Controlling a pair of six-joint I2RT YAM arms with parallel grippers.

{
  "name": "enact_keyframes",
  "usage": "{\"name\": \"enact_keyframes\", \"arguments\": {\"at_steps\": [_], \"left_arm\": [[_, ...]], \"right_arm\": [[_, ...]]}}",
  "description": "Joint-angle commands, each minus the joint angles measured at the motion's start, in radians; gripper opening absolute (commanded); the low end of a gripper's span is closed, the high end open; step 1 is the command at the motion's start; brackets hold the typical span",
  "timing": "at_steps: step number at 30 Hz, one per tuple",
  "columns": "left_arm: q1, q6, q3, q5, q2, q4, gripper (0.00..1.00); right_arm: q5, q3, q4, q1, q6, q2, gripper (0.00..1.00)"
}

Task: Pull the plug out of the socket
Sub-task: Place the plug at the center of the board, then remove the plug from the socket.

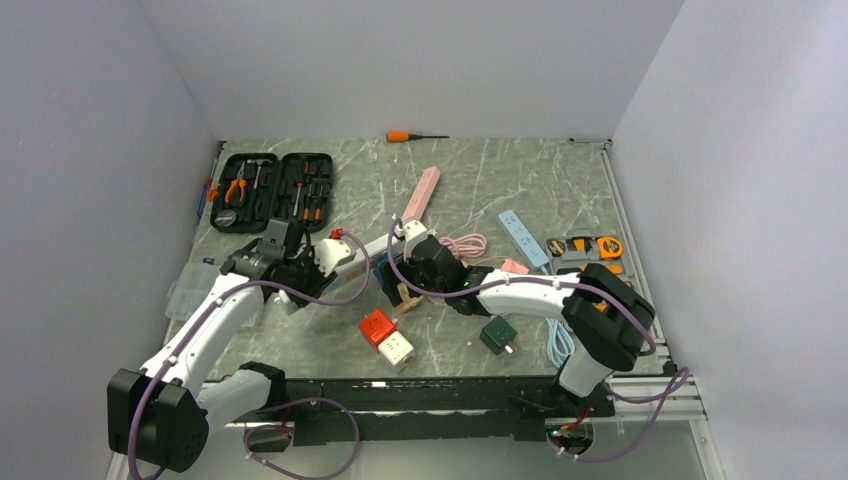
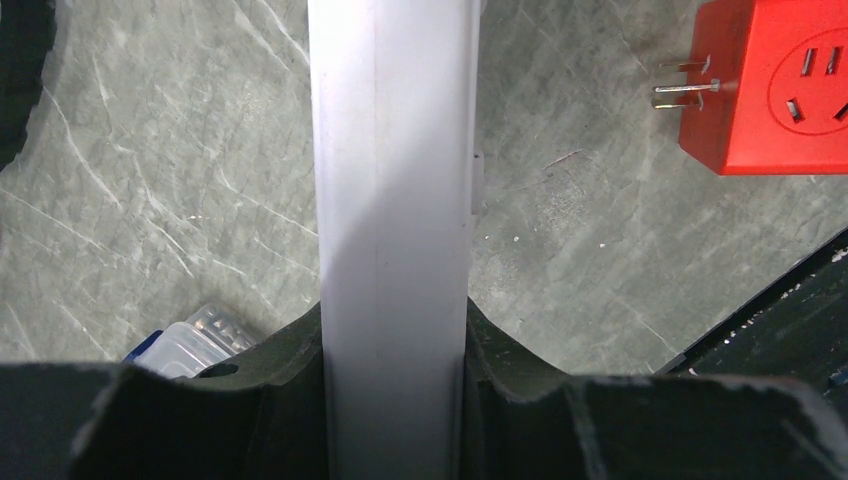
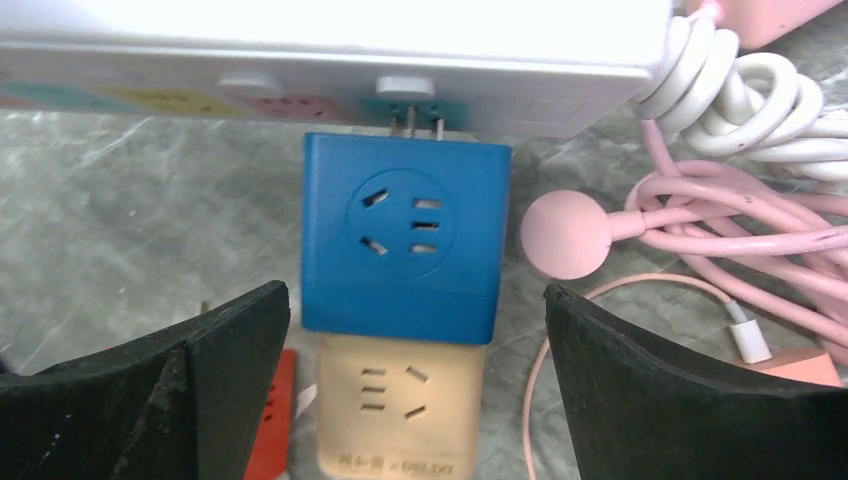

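My left gripper (image 2: 395, 345) is clamped on the white power strip (image 2: 395, 180), whose long body runs straight out between my fingers (image 2: 270, 400) and fills the gap between them. In the top view that strip lies near the middle of the table (image 1: 480, 180), slightly toward its left edge.

My right gripper (image 3: 415, 300) stands wide, and its two black fingers (image 3: 230, 350) flank the blue plug cube (image 3: 405, 240) without touching it. There is bare table on both sides of the cube. The blue plug cube sits in a socket on the strip's side, near the end where the strip's coiled white cord (image 3: 740, 95) leaves it. Its metal pins show in a thin gap between cube and strip. A beige cube adapter (image 3: 400, 410) butts against the blue cube's near face.

Just right of the blue cube lies a round pink plug (image 3: 565, 235) with its looped pink cable (image 3: 720, 230).

Near the table's front edge are a red cube adapter (image 1: 377, 325) with bare pins, a white cube adapter (image 1: 398, 349) touching it, and a green cube adapter (image 1: 497, 333) to their right. An open tool case (image 1: 275, 190) lies in the far left corner, and an orange screwdriver (image 1: 410, 135) at the far edge.
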Motion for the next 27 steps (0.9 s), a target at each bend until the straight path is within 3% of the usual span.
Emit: {"name": "enact_keyframes", "arguments": {"at_steps": [1, 8, 11, 12, 14, 18, 19, 23, 27], "left_arm": [[-0.004, -0.008, 0.061, 0.095, -0.037, 0.105, 0.00], [-0.003, -0.012, 0.070, 0.106, -0.033, 0.106, 0.00], [-0.003, -0.011, 0.073, 0.116, -0.032, 0.104, 0.00], [-0.004, -0.011, 0.075, 0.121, -0.031, 0.104, 0.00], [-0.003, -0.010, 0.075, 0.124, -0.030, 0.105, 0.00], [-0.003, -0.006, 0.062, 0.098, -0.029, 0.129, 0.00], [-0.004, -0.005, 0.054, 0.076, -0.028, 0.141, 0.00], [-0.005, -0.031, 0.005, -0.173, 0.009, 0.277, 0.00], [-0.004, -0.039, -0.004, -0.288, 0.053, 0.335, 0.00]], "right_arm": [[0.086, 0.044, 0.132, 0.003, -0.010, 0.054, 1.00], [0.052, 0.111, 0.200, 0.013, -0.021, 0.165, 0.99], [0.063, 0.141, 0.210, 0.018, -0.010, 0.205, 0.93], [0.065, 0.147, 0.212, 0.019, -0.008, 0.210, 0.89], [0.077, 0.151, 0.206, 0.022, -0.003, 0.219, 0.71], [0.128, 0.107, 0.196, 0.047, 0.001, 0.184, 0.21], [0.140, 0.088, 0.193, 0.058, 0.000, 0.166, 0.14], [0.202, 0.002, 0.160, 0.118, 0.023, 0.086, 0.11], [0.242, -0.059, 0.137, 0.155, 0.063, 0.035, 0.11]]}}
